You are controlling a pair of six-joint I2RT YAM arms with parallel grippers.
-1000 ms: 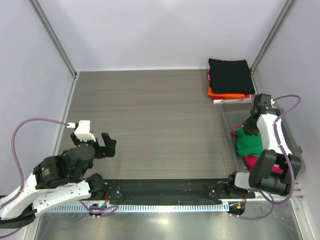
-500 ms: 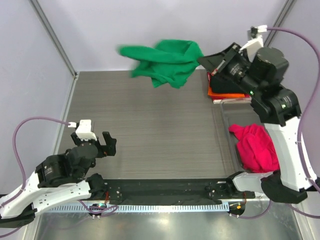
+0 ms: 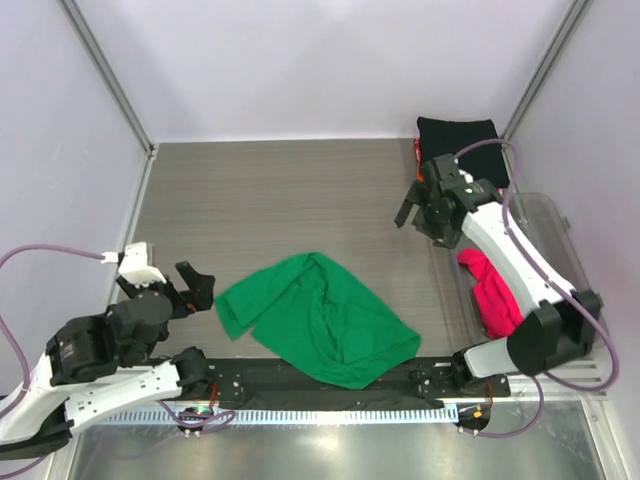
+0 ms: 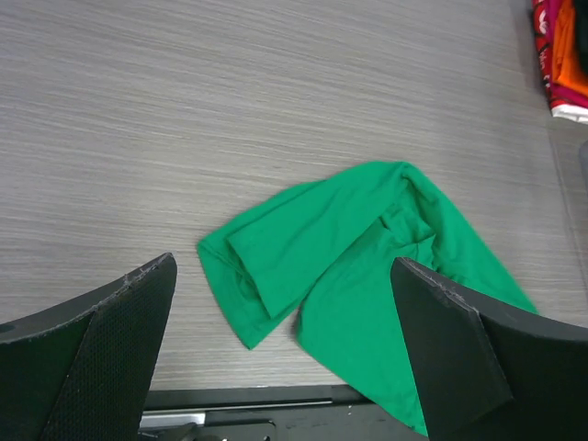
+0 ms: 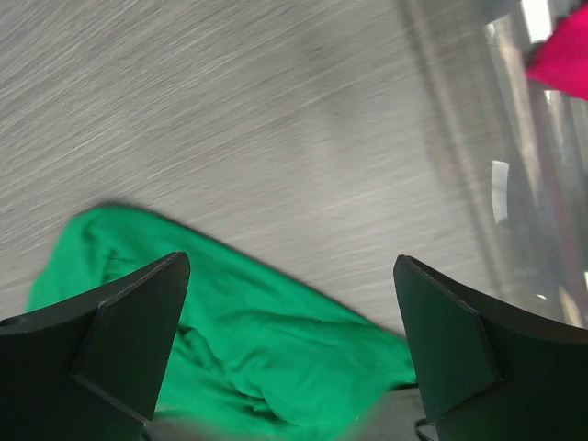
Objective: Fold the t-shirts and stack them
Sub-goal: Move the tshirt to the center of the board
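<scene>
A bright green t-shirt [image 3: 315,320] lies crumpled and loose on the table near the front edge, and shows in the left wrist view [image 4: 358,248] and the right wrist view [image 5: 230,340]. My left gripper [image 3: 195,290] hovers open just left of it, jaws wide [image 4: 283,262]. Over the table's right side my right gripper [image 3: 410,205] hangs open and empty [image 5: 292,260], above and apart from the green shirt. A folded stack with a black t-shirt [image 3: 457,140] on top sits at the back right. A magenta-pink t-shirt [image 3: 495,295] lies bunched in the bin.
The clear plastic bin [image 3: 560,240] stands along the right edge, with the right arm reaching over it. Orange and red folded edges [image 4: 570,55] of the stack show in the left wrist view. A black rail [image 3: 320,385] runs along the near edge, under the green shirt's hem.
The right arm lifted the green shirt out of the bin, swung it high across the back, then let it go; it now lies on the table. The left arm shifted slightly left.
</scene>
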